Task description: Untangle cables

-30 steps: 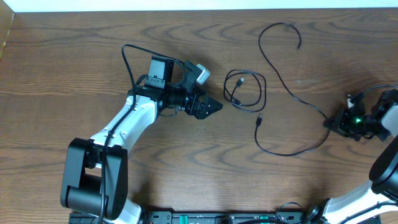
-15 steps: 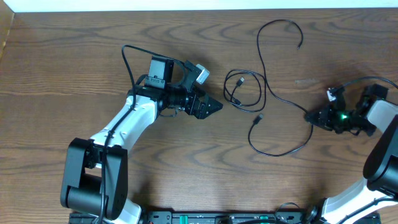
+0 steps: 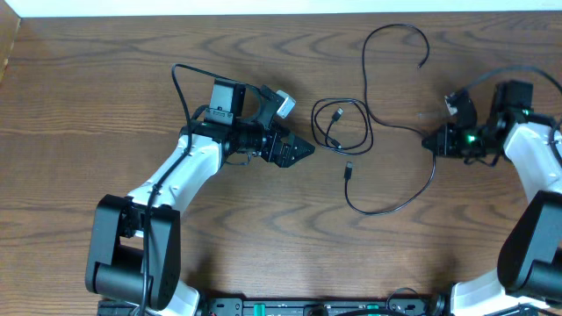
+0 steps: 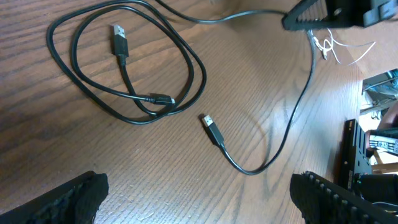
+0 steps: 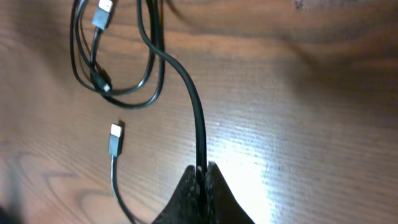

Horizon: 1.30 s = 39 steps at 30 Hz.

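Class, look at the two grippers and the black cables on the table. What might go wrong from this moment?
1. The right gripper is shut on the long cable, which runs right beside the coiled cable, perhaps over it. A pull might drag the coil along.
2. Only the fingertips pinch the thin cable, so it might slip out.
3. The long cable's free plug lies loose near the coil and the open left gripper, and might catch on either.
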Motion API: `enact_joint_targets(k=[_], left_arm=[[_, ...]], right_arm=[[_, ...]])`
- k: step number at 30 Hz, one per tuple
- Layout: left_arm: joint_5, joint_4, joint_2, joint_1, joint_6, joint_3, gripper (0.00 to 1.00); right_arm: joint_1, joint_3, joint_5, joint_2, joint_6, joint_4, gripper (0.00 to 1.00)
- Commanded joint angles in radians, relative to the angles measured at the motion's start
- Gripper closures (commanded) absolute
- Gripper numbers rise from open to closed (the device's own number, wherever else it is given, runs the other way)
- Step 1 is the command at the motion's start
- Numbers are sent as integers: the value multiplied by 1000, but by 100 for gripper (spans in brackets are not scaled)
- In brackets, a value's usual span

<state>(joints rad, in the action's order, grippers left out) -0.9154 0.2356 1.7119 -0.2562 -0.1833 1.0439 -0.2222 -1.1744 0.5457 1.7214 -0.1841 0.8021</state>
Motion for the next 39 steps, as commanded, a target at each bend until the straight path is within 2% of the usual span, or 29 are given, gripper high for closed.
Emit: enact_joint_targets(k=[1, 7, 22, 27, 39], left_arm=[[-19, 3, -13, 3, 1, 0, 1], [-19, 3, -13, 3, 1, 0, 1], [-19, 3, -13, 2, 1, 0, 1], [-20, 19, -13, -11, 3, 0, 1], [-19, 51, -13, -67, -6, 0, 1]], right_arm=[[52, -95, -155, -26, 32, 54, 99], [103, -246, -315, -26, 88, 134, 99], [76, -703, -637, -26, 146, 340, 99], [-32, -792, -708, -26, 173, 336, 99], [-462, -812, -755, -5, 235, 174, 99]])
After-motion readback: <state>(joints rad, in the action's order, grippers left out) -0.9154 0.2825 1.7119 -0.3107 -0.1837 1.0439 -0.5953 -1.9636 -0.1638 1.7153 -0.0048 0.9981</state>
